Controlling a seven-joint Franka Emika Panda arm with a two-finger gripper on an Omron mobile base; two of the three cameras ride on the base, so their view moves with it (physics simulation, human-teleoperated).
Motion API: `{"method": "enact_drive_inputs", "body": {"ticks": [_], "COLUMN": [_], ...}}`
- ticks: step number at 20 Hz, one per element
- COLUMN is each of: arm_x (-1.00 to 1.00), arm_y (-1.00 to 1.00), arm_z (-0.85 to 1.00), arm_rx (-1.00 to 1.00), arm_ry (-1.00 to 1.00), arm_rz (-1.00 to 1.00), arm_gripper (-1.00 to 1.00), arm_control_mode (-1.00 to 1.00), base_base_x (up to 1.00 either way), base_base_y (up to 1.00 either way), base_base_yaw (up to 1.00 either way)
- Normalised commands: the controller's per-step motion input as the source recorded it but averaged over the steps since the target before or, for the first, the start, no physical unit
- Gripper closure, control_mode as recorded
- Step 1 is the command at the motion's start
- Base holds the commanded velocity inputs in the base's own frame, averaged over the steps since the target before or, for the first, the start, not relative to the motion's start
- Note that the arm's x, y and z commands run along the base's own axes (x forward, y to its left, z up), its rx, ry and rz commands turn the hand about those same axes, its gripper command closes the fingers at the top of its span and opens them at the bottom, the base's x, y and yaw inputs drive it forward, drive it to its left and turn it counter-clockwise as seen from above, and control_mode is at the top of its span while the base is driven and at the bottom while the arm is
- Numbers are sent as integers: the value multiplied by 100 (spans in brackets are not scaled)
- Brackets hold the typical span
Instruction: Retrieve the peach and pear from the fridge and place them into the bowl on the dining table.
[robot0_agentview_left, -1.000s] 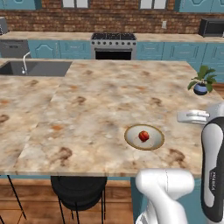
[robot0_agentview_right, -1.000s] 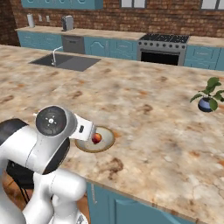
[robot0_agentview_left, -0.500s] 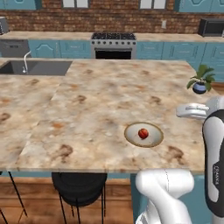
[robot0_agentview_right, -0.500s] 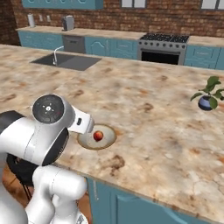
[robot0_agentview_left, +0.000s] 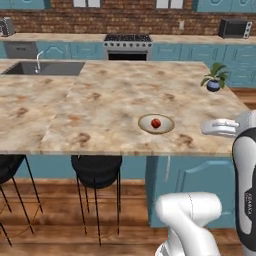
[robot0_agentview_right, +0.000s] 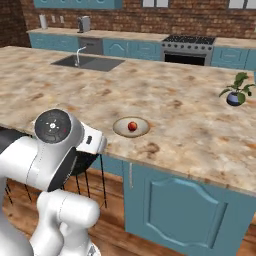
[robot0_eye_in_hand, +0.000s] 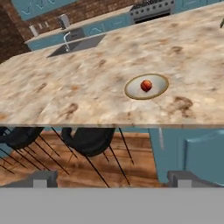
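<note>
One fruit, the peach (robot0_eye_in_hand: 146, 85), is seen resting in the bowl (robot0_eye_in_hand: 131, 89) on the dining table (robot0_eye_in_hand: 87, 78). The gripper (robot0_eye_in_hand: 111, 179) is held off the table's edge, fingers apart and empty. Fetching the pear is judged next.

Even, bright rendered light, soft low-resolution frames

The tabletop (robot0_agentview_left: 100, 110) is flatly lit with no glare; faint shading lies under the stools (robot0_agentview_left: 95, 172) on the floor. Edges look slightly blurred and blocky throughout, far cabinets softest; no visible lens distortion.
</note>
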Motion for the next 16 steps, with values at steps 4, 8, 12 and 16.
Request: {"method": "enact_drive_inputs", "body": {"ticks": [4,8,12,16], "arm_x": [0,0,0,0], "arm_y": [0,0,0,0], "arm_z": [0,0,0,0], "arm_rx": [0,0,0,0], "arm_ry": [0,0,0,0], "arm_rz": [0,0,0,0], "arm_gripper": [-100,-100,-100,-100], "arm_control_mode": [100,100,100,100], "base_base_x": [-32,-4,0,5], "base_base_y": [-72,-100,-100,-100], "base_base_yaw": [-12,-12,-13,-15]}}
